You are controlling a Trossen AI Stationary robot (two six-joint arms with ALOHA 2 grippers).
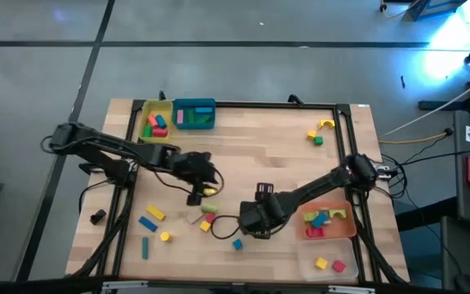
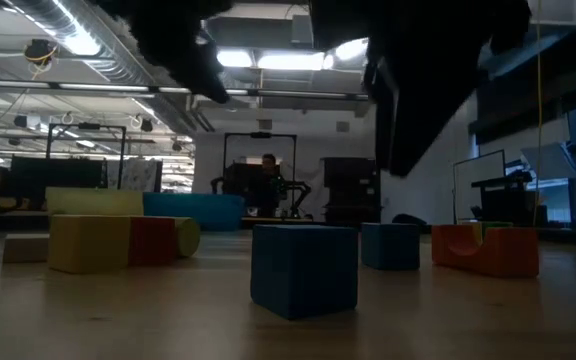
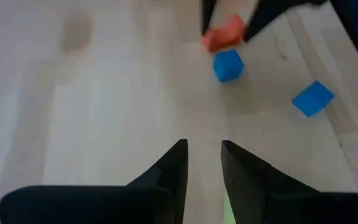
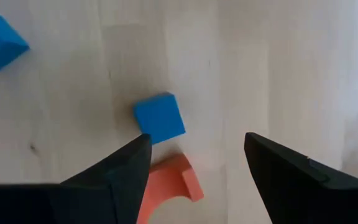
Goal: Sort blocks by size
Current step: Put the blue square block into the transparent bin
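My right gripper (image 4: 196,140) hangs open over the near middle of the table (image 1: 255,222), pointing steeply down. A red arch block (image 4: 169,186) lies on the wood between its fingers. A small blue cube (image 4: 160,118) sits just beyond the arch. The left wrist view shows those fingers on either side of the arch (image 3: 224,34), with the blue cube (image 3: 227,64) and a second blue block (image 3: 312,98) nearby. My left gripper (image 3: 204,146) hovers over bare wood left of centre (image 1: 205,188). A narrow gap shows between its fingers, with nothing in it. Loose blocks (image 1: 155,214) lie near left.
At the far left stand a yellow tray (image 1: 147,108) and a teal tray (image 1: 194,103), both holding blocks. An orange tray (image 1: 351,230) and a clear tray (image 1: 304,265) sit near right. A yellow arch (image 1: 326,124) and a green cube (image 1: 318,140) lie far right.
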